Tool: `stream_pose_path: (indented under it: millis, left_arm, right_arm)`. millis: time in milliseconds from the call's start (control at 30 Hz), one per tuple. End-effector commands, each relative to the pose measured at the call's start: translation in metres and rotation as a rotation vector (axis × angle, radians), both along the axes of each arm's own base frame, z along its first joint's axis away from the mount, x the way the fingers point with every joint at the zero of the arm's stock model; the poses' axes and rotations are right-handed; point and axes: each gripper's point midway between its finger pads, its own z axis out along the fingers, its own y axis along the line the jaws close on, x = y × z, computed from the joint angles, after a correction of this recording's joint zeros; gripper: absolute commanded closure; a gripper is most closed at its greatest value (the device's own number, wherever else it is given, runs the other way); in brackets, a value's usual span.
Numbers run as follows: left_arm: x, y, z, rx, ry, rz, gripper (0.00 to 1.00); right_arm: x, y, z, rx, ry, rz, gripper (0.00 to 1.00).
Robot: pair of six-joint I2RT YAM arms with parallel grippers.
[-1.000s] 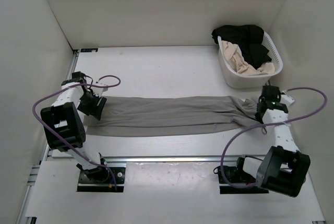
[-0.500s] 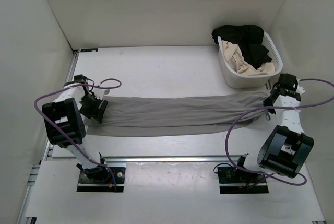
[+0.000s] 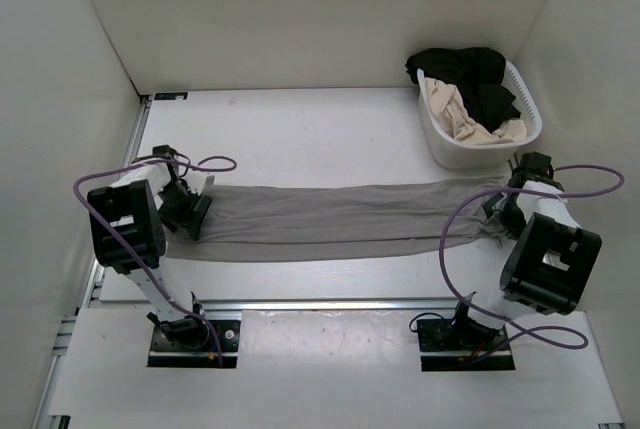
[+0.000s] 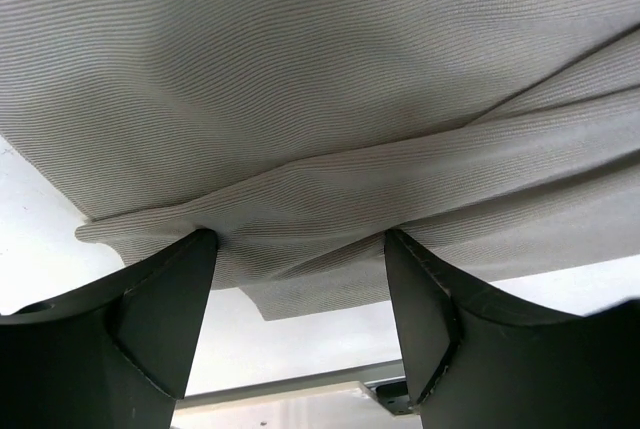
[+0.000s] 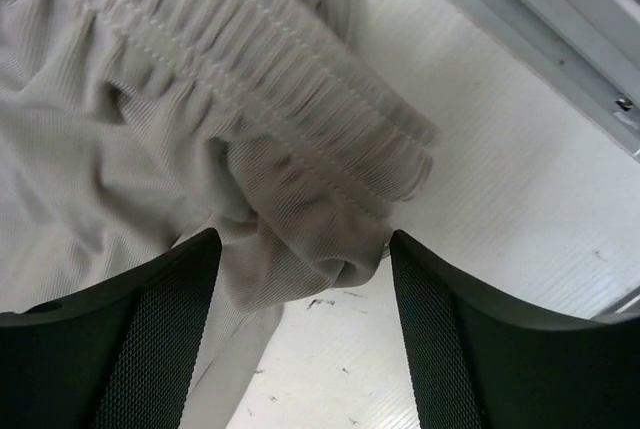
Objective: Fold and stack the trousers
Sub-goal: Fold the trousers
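Observation:
The grey-taupe trousers (image 3: 340,221) lie stretched flat across the table from left to right. My left gripper (image 3: 196,217) sits at their left end, the leg hems. In the left wrist view its jaws stand open (image 4: 298,241) with the loose hem edge of the trousers (image 4: 320,129) lying just past the fingertips. My right gripper (image 3: 500,211) is at the right end by the waist. In the right wrist view it is open (image 5: 304,241), and the gathered elastic waistband (image 5: 260,59) rests bunched on the table between the fingertips, not pinched.
A white basket (image 3: 483,155) stands at the back right, just behind the right gripper, holding a black garment (image 3: 465,67) and a beige-cream garment (image 3: 455,114). A metal rail (image 3: 330,304) runs along the near edge. White walls close in both sides.
The right gripper pulled the waist end out to the right, then opened and let the waistband drop. The left gripper shifted slightly inward along the hem end.

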Motion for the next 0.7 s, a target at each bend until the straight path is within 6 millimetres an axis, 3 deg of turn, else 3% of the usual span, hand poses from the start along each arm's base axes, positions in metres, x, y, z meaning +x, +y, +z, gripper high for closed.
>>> stream_pose_path:
  millis: [0, 300, 433, 667]
  left_arm:
    - [-0.003, -0.002, -0.009, 0.018, 0.019, 0.004, 0.2]
    - [-0.012, 0.0, -0.009, 0.036, 0.033, 0.014, 0.2]
    - [-0.014, 0.001, -0.012, 0.043, 0.045, 0.013, 0.2]
    - [-0.015, 0.003, -0.019, 0.051, 0.058, 0.013, 0.19]
  right_arm:
    - [0.003, -0.015, 0.008, -0.069, 0.009, -0.038, 0.26]
    - [0.04, -0.04, 0.014, -0.093, -0.011, -0.075, 0.23]
    - [0.038, -0.041, 0.016, -0.094, 0.006, -0.087, 0.23]
    - [0.026, -0.035, -0.025, -0.042, 0.13, -0.088, 0.28]
